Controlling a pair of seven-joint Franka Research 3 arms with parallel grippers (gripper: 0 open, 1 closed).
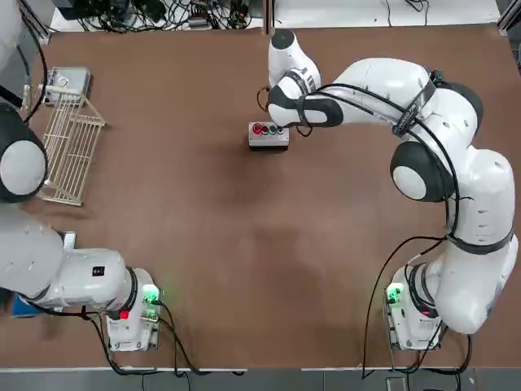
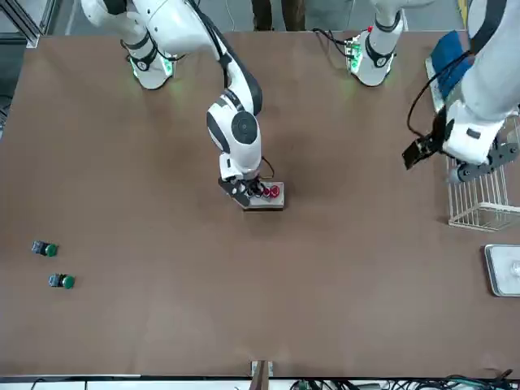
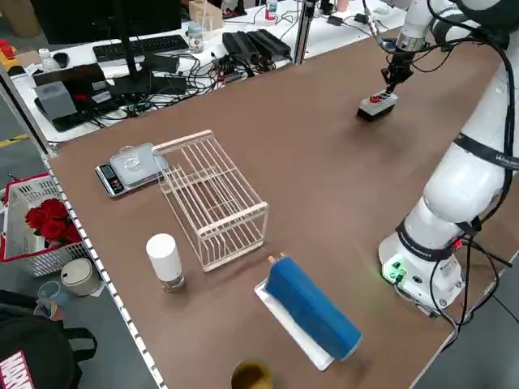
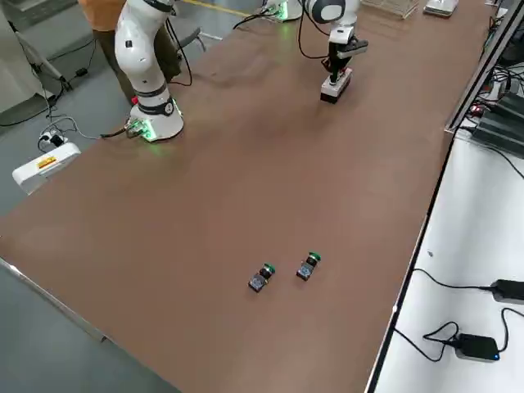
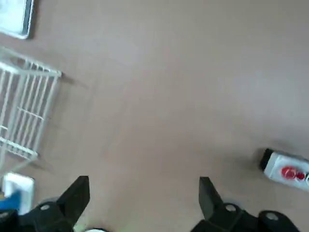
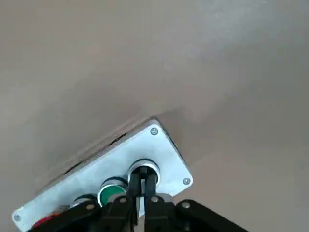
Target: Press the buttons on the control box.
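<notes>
Looks like pressing the end button point(image 6: 145, 166) now, right gripper's fingers point(image 6: 144, 181) closed together; next, lift and shift to green point(image 6: 112, 192).

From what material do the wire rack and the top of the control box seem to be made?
The wire rack looks like metal wire with a smooth white coating, judging by its thin, straight bars; white plastic is possible. The top of the control box seems to be bare metal or grey plastic, smooth and slightly satin, with screws at its corners.

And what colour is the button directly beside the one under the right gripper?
Green; the button shows best in the right wrist view.
</notes>
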